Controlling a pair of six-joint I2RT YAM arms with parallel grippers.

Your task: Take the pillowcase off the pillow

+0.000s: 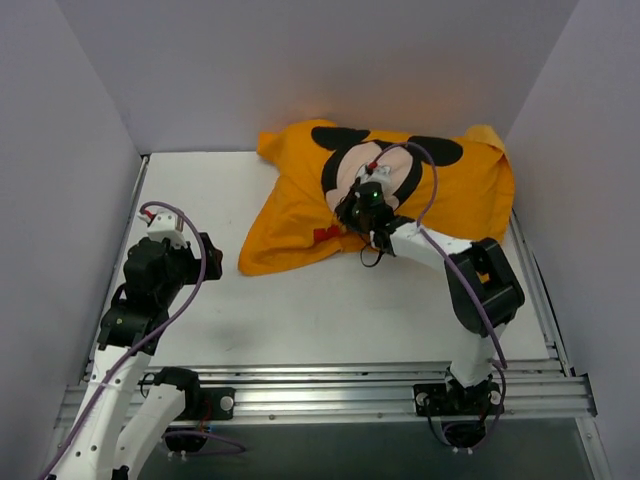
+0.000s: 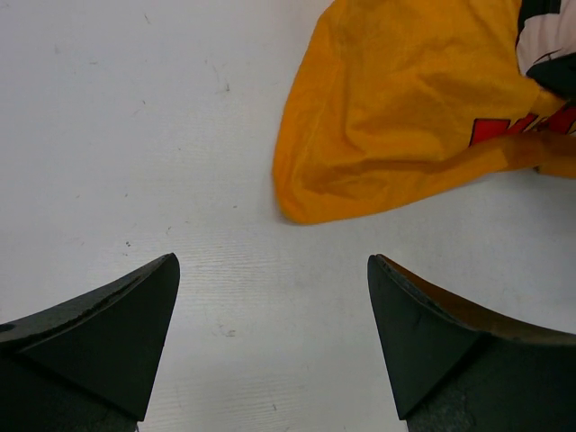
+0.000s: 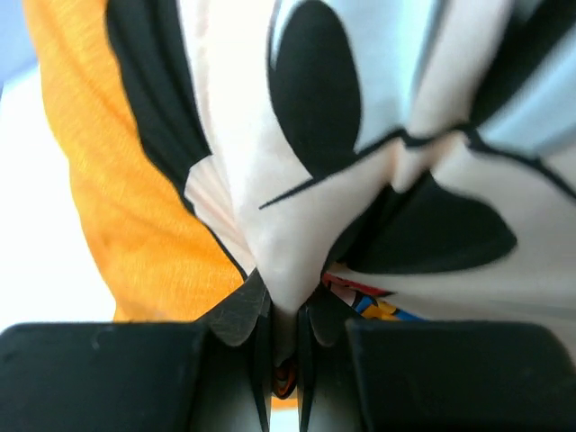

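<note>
top external view: the pillowcase (image 1: 290, 215) lies toward 1 o'clock on the table (image 1: 300, 320), plump, so the unseen pillow is probably inside. the right gripper (image 3: 283, 310) pinches a fold of the printed face; the left gripper (image 2: 271, 261) hangs spread at 9 o'clock. removal looks barely begun.

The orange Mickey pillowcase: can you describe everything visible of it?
The pillowcase is soft orange-yellow cloth printed with a black and cream Mickey Mouse face. It lies crumpled and puffed up at the far side of the white table, one limp corner reaching toward the near left. The right claw is shut on a pinched fold of the printed face; the left claw hangs open, apart from it.
</note>
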